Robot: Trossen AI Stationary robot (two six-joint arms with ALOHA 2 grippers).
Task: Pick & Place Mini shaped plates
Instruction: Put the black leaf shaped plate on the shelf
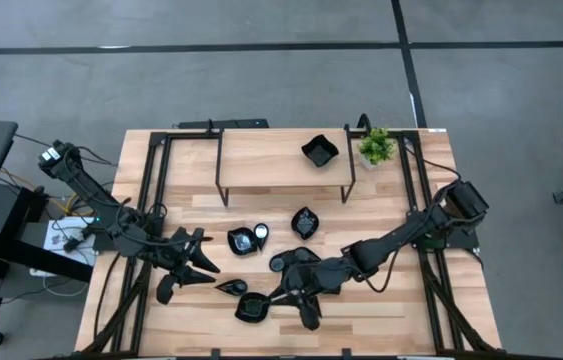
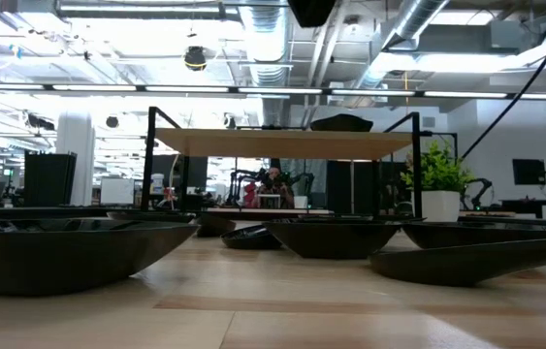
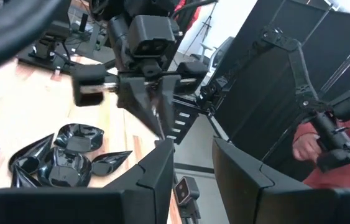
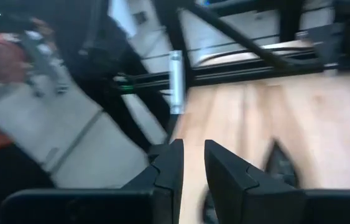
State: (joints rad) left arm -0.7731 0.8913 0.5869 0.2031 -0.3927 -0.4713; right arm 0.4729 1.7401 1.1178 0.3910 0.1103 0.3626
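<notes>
Two dark grippers meet over the near middle of a pale wooden plank table (image 1: 441,290), among a loose scatter of glossy black mini shaped plates. The left gripper (image 1: 201,270) has its fingers moderately apart with nothing between them; in its own wrist view (image 3: 193,165) only bare space shows in the gap. Just beyond its fingertips lies a leaf-shaped glossy black dish (image 1: 231,286), apart from the fingers. The right gripper (image 1: 286,293) points back toward the left one, with a deep rounded glossy black dish (image 1: 253,308) just beside its fingertips; whether they touch it cannot be told. In its wrist view (image 4: 190,158) the fingers stand at a narrow slit with wood and the dark edge of a dish seen between them. Farther past both sets of fingers sits a scalloped round glossy black dish (image 1: 305,222), and beyond that a low wooden shelf on black metal legs (image 1: 261,160) carries a square glossy black dish (image 1: 320,150). A small green potted plant in a white pot (image 1: 376,147) stands beside the shelf's right leg. Open table lies to the outer side of each gripper, toward the left and right table edges, which are lined by black frame rails. Grey floor surrounds the table. From table height, the dishes loom as dark shallow hulls before a bright room with ceiling ducts. A person's red sleeve (image 3: 324,140) shows beyond the table edge.
</notes>
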